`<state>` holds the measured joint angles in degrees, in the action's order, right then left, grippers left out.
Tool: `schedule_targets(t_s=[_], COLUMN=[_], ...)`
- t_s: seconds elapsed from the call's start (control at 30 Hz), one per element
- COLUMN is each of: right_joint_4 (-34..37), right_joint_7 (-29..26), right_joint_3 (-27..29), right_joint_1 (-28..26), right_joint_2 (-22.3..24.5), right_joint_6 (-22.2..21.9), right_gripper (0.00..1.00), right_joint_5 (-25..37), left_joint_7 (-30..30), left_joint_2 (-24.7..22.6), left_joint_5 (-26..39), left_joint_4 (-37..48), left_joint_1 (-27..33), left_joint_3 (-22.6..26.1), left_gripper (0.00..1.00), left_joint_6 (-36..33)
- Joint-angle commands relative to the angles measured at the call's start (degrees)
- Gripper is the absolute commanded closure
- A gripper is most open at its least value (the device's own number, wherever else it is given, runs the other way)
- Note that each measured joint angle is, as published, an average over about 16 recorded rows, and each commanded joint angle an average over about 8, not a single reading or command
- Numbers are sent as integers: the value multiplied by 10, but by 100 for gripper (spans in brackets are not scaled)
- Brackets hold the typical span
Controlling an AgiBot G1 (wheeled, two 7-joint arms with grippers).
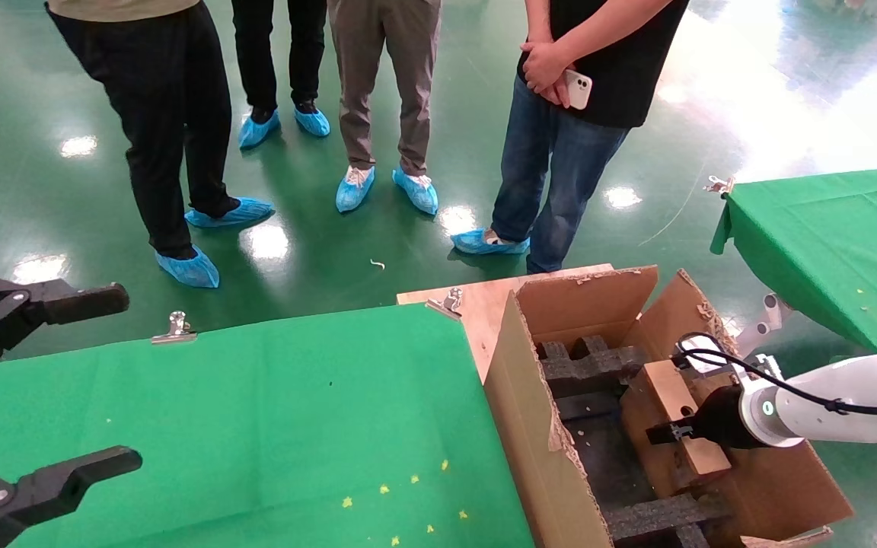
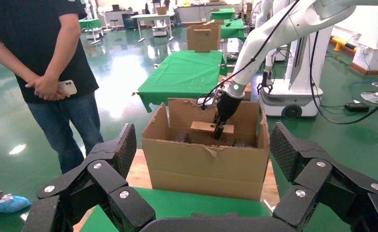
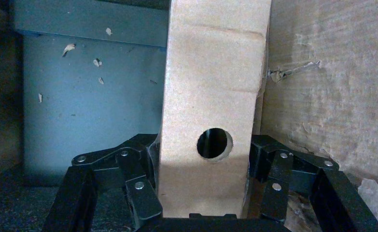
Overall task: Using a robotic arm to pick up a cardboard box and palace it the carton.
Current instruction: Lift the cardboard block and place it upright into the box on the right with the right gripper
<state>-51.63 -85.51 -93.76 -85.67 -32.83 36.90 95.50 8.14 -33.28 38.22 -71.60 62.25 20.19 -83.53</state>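
Two pincers: my right gripper [image 3: 203, 212] clamps the box [image 3: 211, 96] inside the carton [image 1: 530, 426], near its right wall; I judge best to lower straight between the foam [image 1: 591, 365], release only once seated; left gripper [image 1: 35, 388] open, parked over the table [image 1: 256, 411].

cardboard box [image 3: 208, 111]: brown, round hole, gripped by right gripper [image 3: 203, 193] | carton [image 1: 537, 426]: open, ragged flaps, box held inside

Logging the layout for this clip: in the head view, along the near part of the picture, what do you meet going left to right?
Left end effector → green cloth table → carton → cardboard box → right end effector on the white robotic arm.
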Motion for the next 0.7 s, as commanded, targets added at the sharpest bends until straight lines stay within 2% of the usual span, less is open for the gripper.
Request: schedule_targets(t_s=[0.03, 0.07, 0.7], right_joint_4=[6, 6, 2], right_joint_7=[7, 7, 4], right_joint_3=[1, 1, 2], right_joint_1=[1, 1, -5], right_joint_2=[-3, -3, 0], right_joint_6=[0, 0, 3], right_gripper=[9, 0, 0], right_joint_5=[-6, -6, -1], left_joint_7=[0, 0, 0], left_joint_2=[0, 0, 0], left_joint_5=[0, 0, 0], left_joint_4=[0, 0, 0], left_joint_1=[0, 0, 0], left_joint_3=[0, 0, 0], left_gripper=[0, 0, 0], left_joint_6=[0, 0, 0])
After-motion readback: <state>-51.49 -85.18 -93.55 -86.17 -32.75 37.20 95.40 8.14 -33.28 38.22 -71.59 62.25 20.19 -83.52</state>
